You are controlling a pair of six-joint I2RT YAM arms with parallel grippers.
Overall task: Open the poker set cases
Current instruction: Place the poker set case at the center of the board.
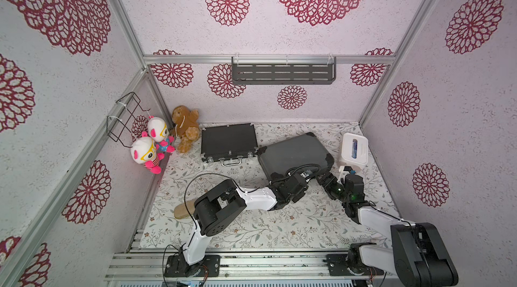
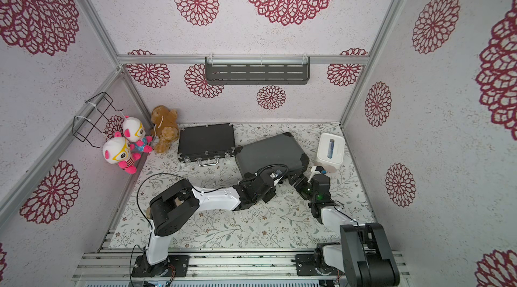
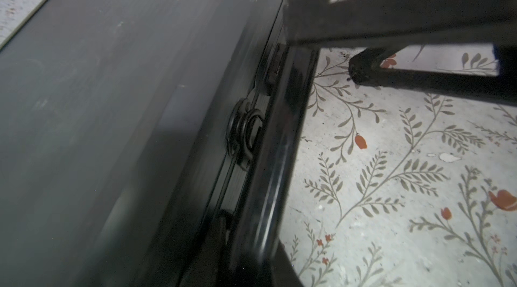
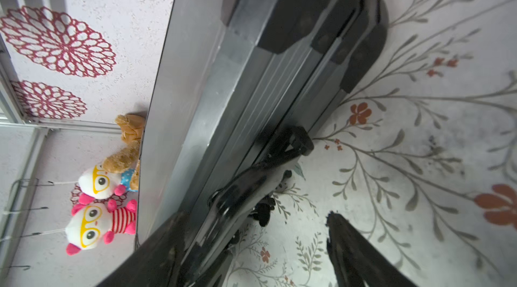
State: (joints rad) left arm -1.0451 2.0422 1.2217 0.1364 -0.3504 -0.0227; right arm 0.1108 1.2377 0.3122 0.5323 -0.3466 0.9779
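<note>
**Right wrist view: open fingers at the dark-grey case's front edge**

The right gripper point(image 4: 254, 215) is wide open and holds nothing. One finger point(image 4: 156, 252) is by the top of the dark-grey case point(image 4: 195, 89). The other finger point(image 4: 349, 252) is out over the flowery table cover point(image 4: 419, 159), apart from the case. Between the two fingers runs the case's front edge with its shiny black handle point(image 4: 240, 201).

The left gripper point(image 3: 321, 49) is just beside the right one, at the same front edge. Its two fingers are almost together, with only a thin gap and the case's black handle in it. One fingertip point(image 3: 296, 25) reaches the edge of the case. Near it sits a round black latch point(image 3: 246, 131).

In both top views the dark-grey case lies flat with its lid down. It stretches away from both grippers toward the back wall. Just past the right gripper, by the case's corner, stands a white tissue box point(image 1: 354, 148). Just to the left of the dark-grey case lies the slim black case point(image 1: 228, 140). Its lid is down too. Past it sit a brown teddy bear point(image 1: 186, 129) and two white-and-pink dolls point(image 1: 145, 154).
</note>
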